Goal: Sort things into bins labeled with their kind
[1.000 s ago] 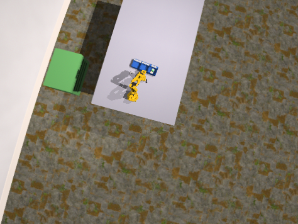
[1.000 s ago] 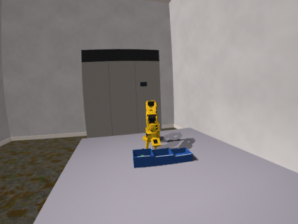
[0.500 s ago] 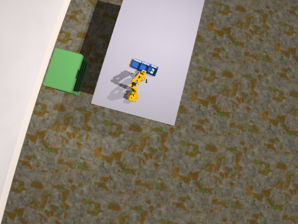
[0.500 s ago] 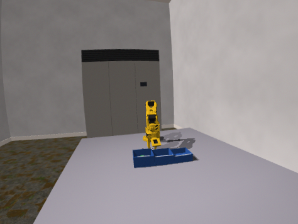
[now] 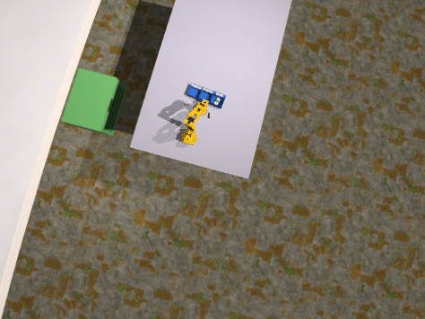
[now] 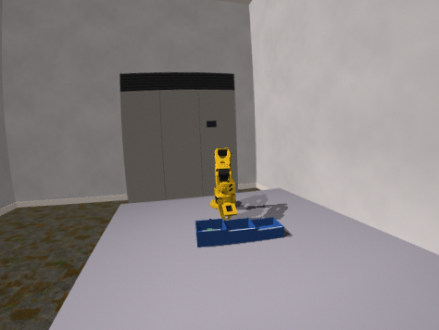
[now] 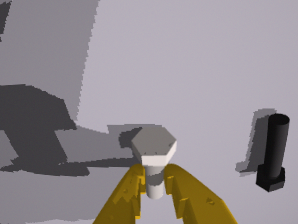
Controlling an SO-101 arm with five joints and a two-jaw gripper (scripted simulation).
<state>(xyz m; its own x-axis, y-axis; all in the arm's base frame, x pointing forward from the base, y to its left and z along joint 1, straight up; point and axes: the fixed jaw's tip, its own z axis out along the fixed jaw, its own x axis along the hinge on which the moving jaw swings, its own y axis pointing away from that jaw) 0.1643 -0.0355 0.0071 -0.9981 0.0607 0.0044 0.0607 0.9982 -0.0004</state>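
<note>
Wrist — pale bolt (image 7: 154, 145) — between tool's (image 5: 204, 102) (image 6: 227, 216) (image 7: 155, 175) fingers.

The fingers (image 5: 204, 102) (image 6: 226, 216) have closed around the pale bolt (image 7: 154, 142).
</note>
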